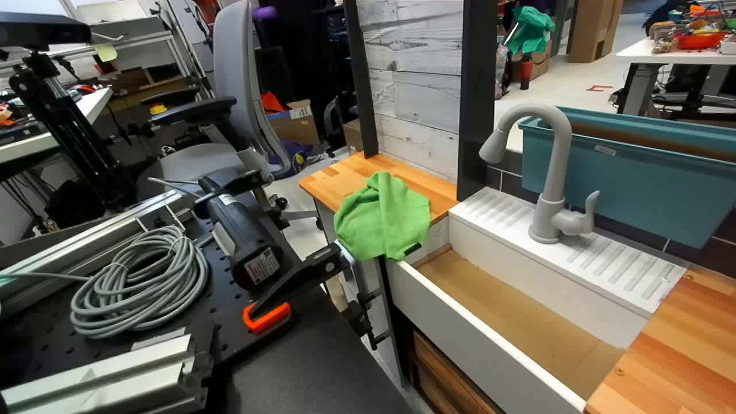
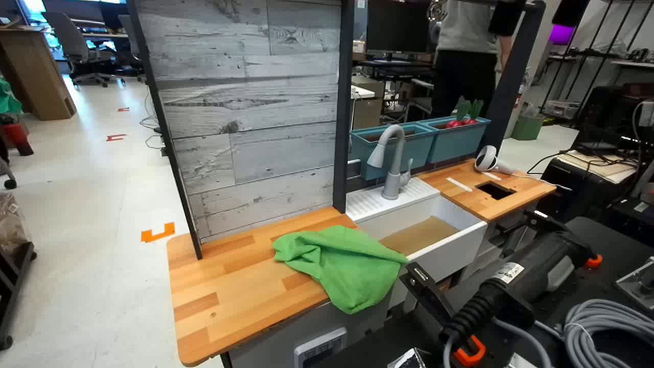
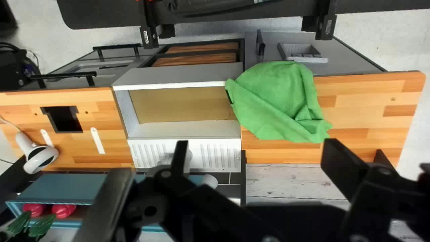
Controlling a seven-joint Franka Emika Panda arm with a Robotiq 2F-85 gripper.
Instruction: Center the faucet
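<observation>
The grey gooseneck faucet (image 1: 559, 167) stands upright on the white ribbed ledge behind the sink (image 1: 460, 339). Its spout points sideways along the ledge, toward the wood-plank panel, not out over the basin. Its side lever is on the opposite side of the stem. It also shows in an exterior view (image 2: 393, 168). In the wrist view the spout tip (image 3: 210, 181) shows, while the base is partly hidden behind a finger. My gripper (image 3: 256, 148) is open, with wide-apart fingers and nothing between them. I cannot make out the gripper clearly in either exterior view.
A green cloth (image 2: 342, 266) lies on the wooden counter (image 2: 245, 296) beside the sink. A dark post (image 2: 343, 107) and plank panel (image 2: 250, 102) stand beside the faucet. Teal planters (image 2: 457, 140) hang behind it. A black cylindrical device (image 1: 247, 241) lies on the dark table.
</observation>
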